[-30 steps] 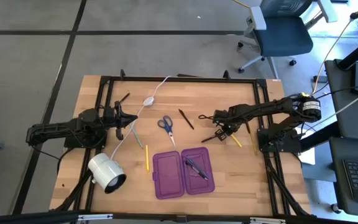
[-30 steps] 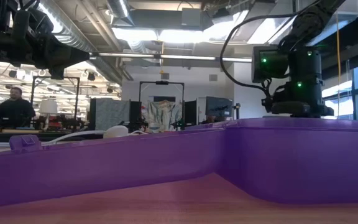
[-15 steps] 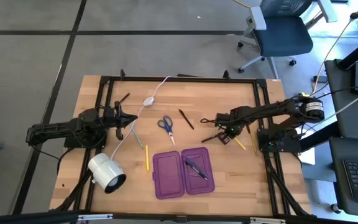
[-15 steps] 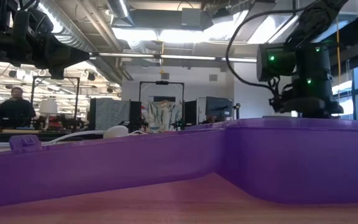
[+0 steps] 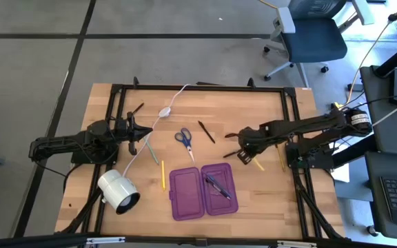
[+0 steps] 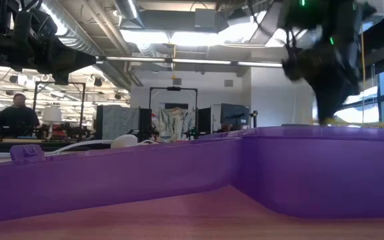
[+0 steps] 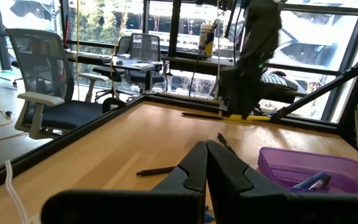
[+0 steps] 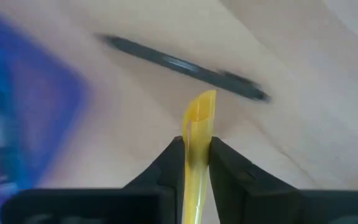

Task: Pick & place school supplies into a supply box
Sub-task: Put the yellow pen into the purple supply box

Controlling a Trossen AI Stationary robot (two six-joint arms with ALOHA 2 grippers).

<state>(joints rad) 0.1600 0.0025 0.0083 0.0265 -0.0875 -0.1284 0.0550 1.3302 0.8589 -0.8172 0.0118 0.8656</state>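
- High view is showing the right gripper (image 5: 244,154) reaching in over the table (image 5: 253,186), on the right side, with a yellow pencil (image 5: 258,164) trailing from it toward the table's right edge.
- Right wrist view is showing the fingers (image 8: 171,163) clenching on that yellow pencil (image 8: 197,124), whose tip is sticking out past them.
- A dark pen (image 8: 185,65) is lying on the wood just beyond the pencil tip; in the high view it (image 5: 231,152) is lying just left of the gripper.
- The purple supply box (image 5: 202,191) is lying open, below and to the left of the right gripper, with dark pens (image 5: 216,185) resting in its right half.
- Further left of the gripper, another dark pen (image 5: 206,131) and the blue-handled scissors (image 5: 184,139) are lying on the wood, well apart from it.
- A second yellow pencil (image 5: 163,174) and a grey-green one (image 5: 150,151) are lying left of the box.
- The left gripper (image 5: 145,136) is waiting at the table's left side, its fingers (image 7: 199,167) pressing together on nothing, near the white cable (image 5: 158,116) and the white lamp (image 5: 118,191).
- Low view is looking across the purple box wall (image 6: 179,170).
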